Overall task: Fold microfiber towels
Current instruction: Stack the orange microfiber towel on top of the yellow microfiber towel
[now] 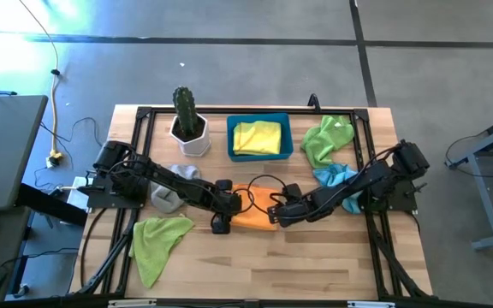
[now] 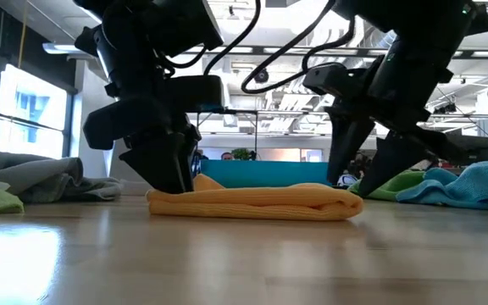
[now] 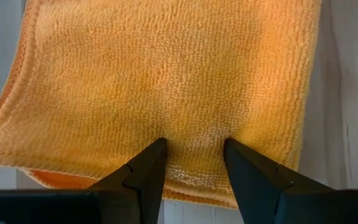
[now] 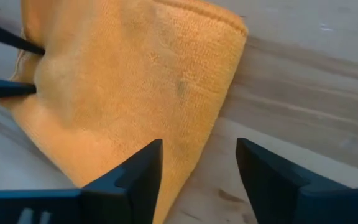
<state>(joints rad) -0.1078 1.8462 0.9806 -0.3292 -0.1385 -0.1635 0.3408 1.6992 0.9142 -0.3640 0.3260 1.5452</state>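
Fingers of the left gripper (image 3: 194, 163) are spread and press down on the orange towel (image 1: 256, 211), which lies folded in the middle of the bench (image 1: 315, 265). Right gripper (image 4: 197, 163) fingers are spread too, empty, at the towel's other edge. If an arm drags, the fold could slide open. Nearby lie a green towel (image 1: 157, 239), a grey towel (image 1: 174, 184), a blue towel (image 1: 336, 177), and a bin (image 1: 260, 155) holding a yellow one. Nothing blocks the way.

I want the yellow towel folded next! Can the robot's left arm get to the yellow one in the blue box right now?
Probably yes. The yellow towel lies uncovered on top in the blue bin, nothing over it. The left gripper is open, pressing on the orange towel just in front of the bin. It must lift away first.
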